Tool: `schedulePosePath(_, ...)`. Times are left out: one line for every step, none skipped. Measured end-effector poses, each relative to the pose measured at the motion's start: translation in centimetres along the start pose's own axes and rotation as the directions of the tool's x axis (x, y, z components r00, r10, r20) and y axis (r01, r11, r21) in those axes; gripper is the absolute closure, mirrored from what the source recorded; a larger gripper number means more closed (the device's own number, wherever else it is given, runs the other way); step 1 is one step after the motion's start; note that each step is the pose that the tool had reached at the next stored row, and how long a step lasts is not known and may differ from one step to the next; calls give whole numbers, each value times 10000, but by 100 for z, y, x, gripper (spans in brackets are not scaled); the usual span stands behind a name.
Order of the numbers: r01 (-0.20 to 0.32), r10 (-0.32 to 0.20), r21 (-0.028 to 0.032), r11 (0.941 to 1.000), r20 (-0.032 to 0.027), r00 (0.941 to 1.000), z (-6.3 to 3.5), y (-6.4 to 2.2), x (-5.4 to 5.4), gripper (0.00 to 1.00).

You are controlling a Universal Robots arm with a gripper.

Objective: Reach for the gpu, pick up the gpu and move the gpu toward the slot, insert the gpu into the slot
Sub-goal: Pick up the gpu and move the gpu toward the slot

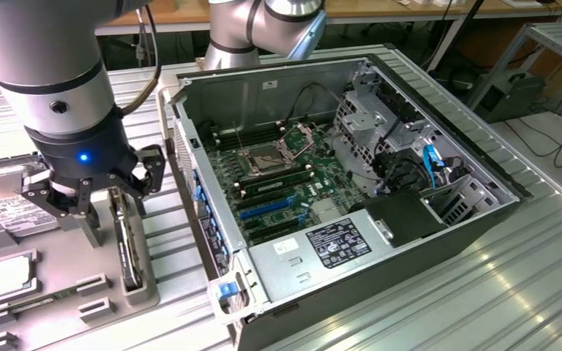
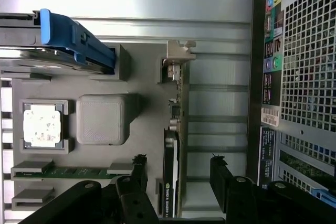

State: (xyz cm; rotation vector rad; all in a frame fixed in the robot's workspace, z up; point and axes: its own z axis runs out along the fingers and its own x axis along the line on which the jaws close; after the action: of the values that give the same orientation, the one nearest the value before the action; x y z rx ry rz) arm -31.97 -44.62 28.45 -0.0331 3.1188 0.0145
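Note:
The gpu (image 1: pixel 131 247) stands on its long edge in a grey holder on the fixture tray, at the exterior view's left beside the computer case. In the wrist view the gpu (image 2: pixel 171 150) shows edge-on, with its silvery bracket (image 2: pixel 178 56) at one end. My gripper (image 1: pixel 105 191) hangs just over the card's middle, open. Its black fingers (image 2: pixel 223 174) straddle the card with a gap on each side, touching nothing; the gripper (image 2: pixel 178 176) is centred over it. The slot (image 1: pixel 267 210) is a bright-blue strip on the motherboard inside the open case.
The grey fixture tray (image 1: pixel 66 292) also carries a hard drive (image 1: pixel 12 212) with a blue handle (image 2: pixel 73 40), a processor (image 2: pixel 42 124), a memory stick (image 2: pixel 73 172) and a grey block (image 2: pixel 102 119). The case wall (image 1: pixel 198 212) rises right beside the tray.

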Motion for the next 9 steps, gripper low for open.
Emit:
schedulePosePath(1,-1,0,10000,0,10000,8,-1,0,40)
schedulePosePath(1,-1,0,10000,0,10000,16,-1,0,40)
schedulePosePath(1,-1,0,10000,0,10000,26,-2,1,40)
schedulePosePath(1,-1,0,10000,0,10000,33,-2,1,40)
schedulePosePath(1,-1,-1,10000,1,10000,47,-3,1,40)
schedulePosePath(2,-2,-1,10000,1,10000,55,-3,1,40)
schedulePosePath(2,-2,-1,10000,0,10000,63,-3,1,40)
schedulePosePath(2,-2,-1,10000,0,10000,72,-3,2,40)
schedulePosePath(3,-3,-1,10000,0,10000,79,-4,2,40)
